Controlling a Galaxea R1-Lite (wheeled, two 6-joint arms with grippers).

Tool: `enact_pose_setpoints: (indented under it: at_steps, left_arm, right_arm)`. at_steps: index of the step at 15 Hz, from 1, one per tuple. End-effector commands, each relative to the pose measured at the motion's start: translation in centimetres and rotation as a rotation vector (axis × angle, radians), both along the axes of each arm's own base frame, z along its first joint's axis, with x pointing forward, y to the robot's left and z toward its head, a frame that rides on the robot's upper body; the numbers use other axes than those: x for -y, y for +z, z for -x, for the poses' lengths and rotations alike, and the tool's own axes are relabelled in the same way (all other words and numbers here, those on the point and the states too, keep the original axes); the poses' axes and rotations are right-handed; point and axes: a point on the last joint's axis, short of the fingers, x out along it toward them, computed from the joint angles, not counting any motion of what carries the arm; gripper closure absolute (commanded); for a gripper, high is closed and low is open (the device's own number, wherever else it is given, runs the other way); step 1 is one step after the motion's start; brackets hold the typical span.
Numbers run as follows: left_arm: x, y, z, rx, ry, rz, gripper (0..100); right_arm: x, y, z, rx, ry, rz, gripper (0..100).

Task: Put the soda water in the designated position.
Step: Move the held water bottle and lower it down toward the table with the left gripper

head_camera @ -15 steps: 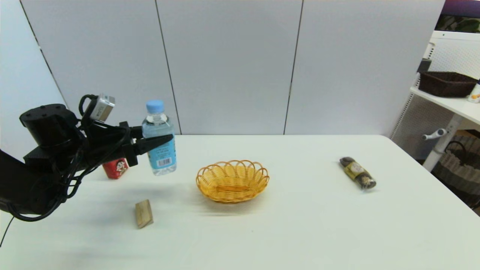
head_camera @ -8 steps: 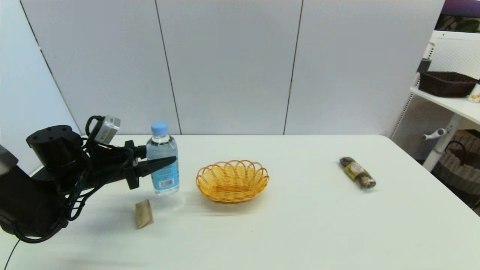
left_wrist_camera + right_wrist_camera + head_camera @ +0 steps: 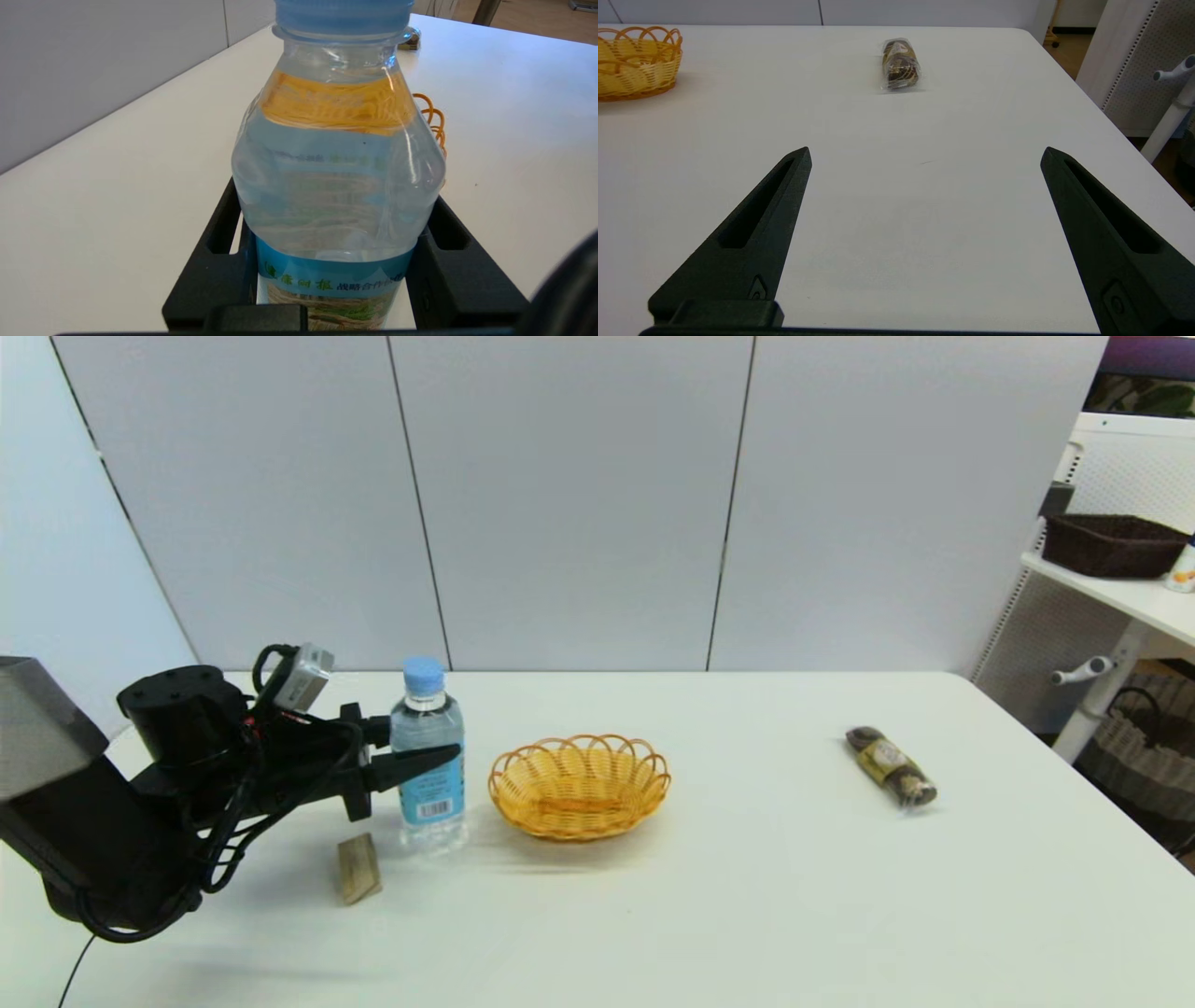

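Observation:
The soda water (image 3: 428,756) is a clear bottle with a light blue cap and blue label, upright just left of the yellow wicker basket (image 3: 579,741). Its base is at the table surface; whether it rests there I cannot tell. My left gripper (image 3: 437,749) is shut on the bottle's middle, coming in from the left. In the left wrist view the soda water (image 3: 336,177) fills the space between the fingers of the left gripper (image 3: 334,198), with the basket's rim (image 3: 433,122) just behind it. My right gripper (image 3: 925,152) hovers open and empty over bare table.
A small wooden block (image 3: 358,867) lies in front of the left gripper, close to the bottle. A wrapped snack pack (image 3: 890,765) lies at the right of the table, also seen as the snack pack (image 3: 900,65) ahead of the right gripper. A shelf with a dark basket (image 3: 1111,543) stands off the table's right.
My left gripper has carried the soda water down and to the right, from high above the table to table level beside the basket. The red can behind it is now hidden.

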Motion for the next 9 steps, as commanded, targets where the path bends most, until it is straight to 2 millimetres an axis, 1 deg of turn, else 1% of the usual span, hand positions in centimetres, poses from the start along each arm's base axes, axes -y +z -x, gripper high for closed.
enact_pose_setpoints:
  at_steps: [1,5,7,9]
  left_arm:
    - [0.2,-0.7,-0.3,-0.008,-0.01,-0.004,100]
    - [0.2,-0.7,-0.6,0.0,-0.006,-0.003,100]
    - [0.3,-0.2,-1.4,0.026,-0.002,0.002,100]
    - [0.3,-0.3,-1.6,0.026,0.006,0.002,100]
  right_arm:
    - [0.0,0.0,0.0,0.002,0.001,0.001,0]
    - [0.0,0.0,0.0,0.001,0.001,0.001,0]
    - [0.0,0.0,0.0,-0.001,0.0,0.001,0]
    - [0.0,0.0,0.0,0.002,0.0,0.001,0]
